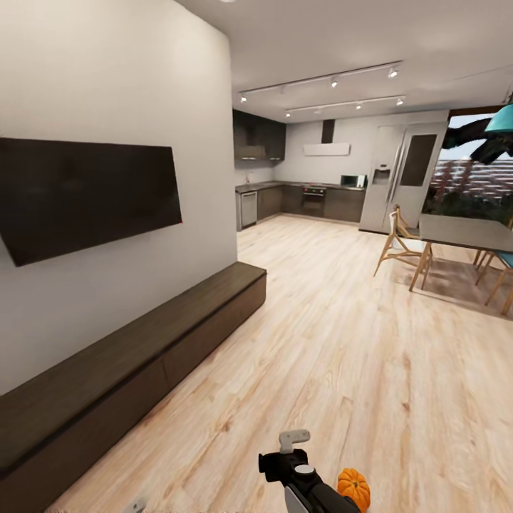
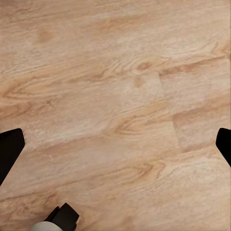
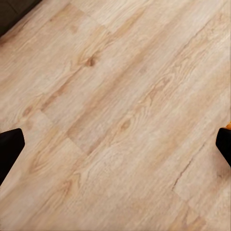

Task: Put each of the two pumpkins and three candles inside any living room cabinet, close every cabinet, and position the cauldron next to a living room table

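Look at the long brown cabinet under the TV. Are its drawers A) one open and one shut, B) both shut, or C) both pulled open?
B: in the head view the cabinet shows two flat dark fronts flush with each other, and no pale inside can be seen. A pumpkin sits on the floor near the bottom edge.

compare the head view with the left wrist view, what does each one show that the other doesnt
Head view alone: the long dark cabinet along the wall with its drawers shut, the TV, the kitchen, the dining table, and a pumpkin on the floor beside a robot arm. Left wrist view alone: the two dark fingertips of the left gripper, spread wide apart. Both: the pale wood floor.
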